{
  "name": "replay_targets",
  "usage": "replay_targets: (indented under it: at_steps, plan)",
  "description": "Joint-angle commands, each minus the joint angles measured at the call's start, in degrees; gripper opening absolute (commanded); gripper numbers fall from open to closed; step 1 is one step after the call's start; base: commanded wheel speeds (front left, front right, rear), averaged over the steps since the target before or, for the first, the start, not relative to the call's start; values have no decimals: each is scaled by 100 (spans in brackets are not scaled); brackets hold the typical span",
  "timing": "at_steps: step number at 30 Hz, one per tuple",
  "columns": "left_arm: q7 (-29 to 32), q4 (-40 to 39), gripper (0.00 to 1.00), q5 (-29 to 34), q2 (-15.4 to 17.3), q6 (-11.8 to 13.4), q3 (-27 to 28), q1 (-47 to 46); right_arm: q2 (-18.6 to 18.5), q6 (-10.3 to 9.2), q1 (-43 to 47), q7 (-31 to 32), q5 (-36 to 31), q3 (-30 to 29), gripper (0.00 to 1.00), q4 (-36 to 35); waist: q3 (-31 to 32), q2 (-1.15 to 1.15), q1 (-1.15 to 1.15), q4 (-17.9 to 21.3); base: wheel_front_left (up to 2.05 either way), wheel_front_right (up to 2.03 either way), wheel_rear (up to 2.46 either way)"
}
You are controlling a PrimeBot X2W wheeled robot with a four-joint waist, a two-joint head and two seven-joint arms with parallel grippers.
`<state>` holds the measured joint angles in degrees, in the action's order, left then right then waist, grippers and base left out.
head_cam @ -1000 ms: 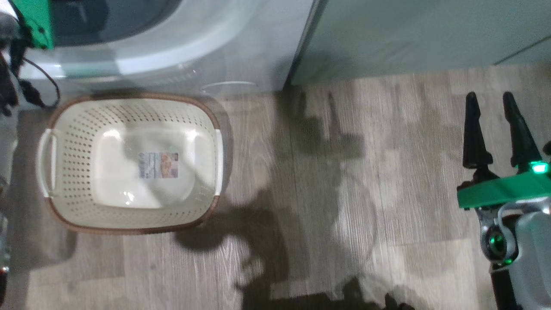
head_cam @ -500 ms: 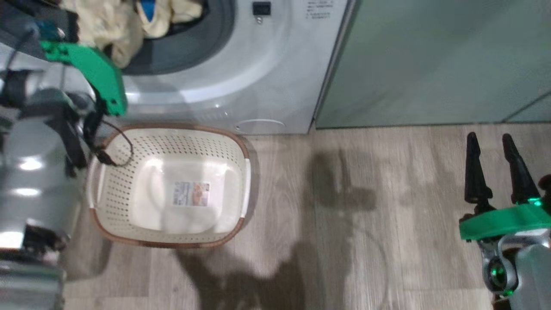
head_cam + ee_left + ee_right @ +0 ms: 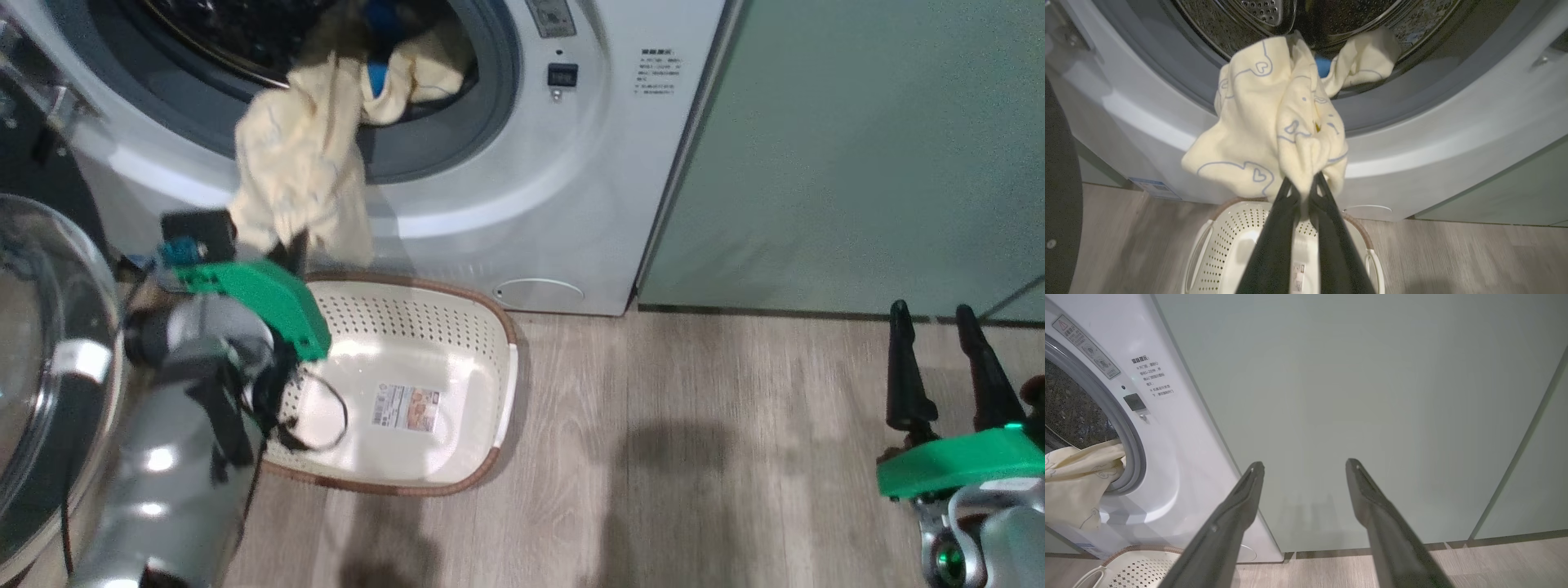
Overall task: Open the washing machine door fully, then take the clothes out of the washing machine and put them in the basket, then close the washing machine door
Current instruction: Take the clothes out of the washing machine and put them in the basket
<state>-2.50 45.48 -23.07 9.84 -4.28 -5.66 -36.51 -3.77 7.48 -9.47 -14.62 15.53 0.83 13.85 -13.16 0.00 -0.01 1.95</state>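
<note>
The left gripper [image 3: 1303, 183] was clamped on the pale-yellow garment [image 3: 1274, 134] trailing from the washing machine [image 3: 1433, 143], with the basket [image 3: 1220, 241] just below it. The right gripper [image 3: 1304, 462] stood with fingers spread, well aside.

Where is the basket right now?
Head view, left of centre: the basket stands on the floor before the washing machine, below the hanging clothes.

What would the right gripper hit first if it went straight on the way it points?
Likely the green cabinet door, beside the washing machine; nothing stands between, though depth is unclear.
</note>
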Motion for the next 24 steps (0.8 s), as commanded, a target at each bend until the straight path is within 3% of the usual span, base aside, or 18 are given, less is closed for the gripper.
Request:
replay_targets:
  at_steps: [1,11,24]
  plan:
    - [-38,-181,0,-18,165,35,158,-39,-122,1,-19,-38,-69,104,100,-168,79,0,1,-54,0,0,0]
    - [-11,24,0,-196,-165,58,58,689,-188,1,33,-38,-51,112,100,-216,73,0,1,-117,0,0,0]
    - [-142,1423,0,-90,-279,44,-210,598,-295,1,-160,-38,-31,191,100,-243,-313,0,1,50,0,0,0]
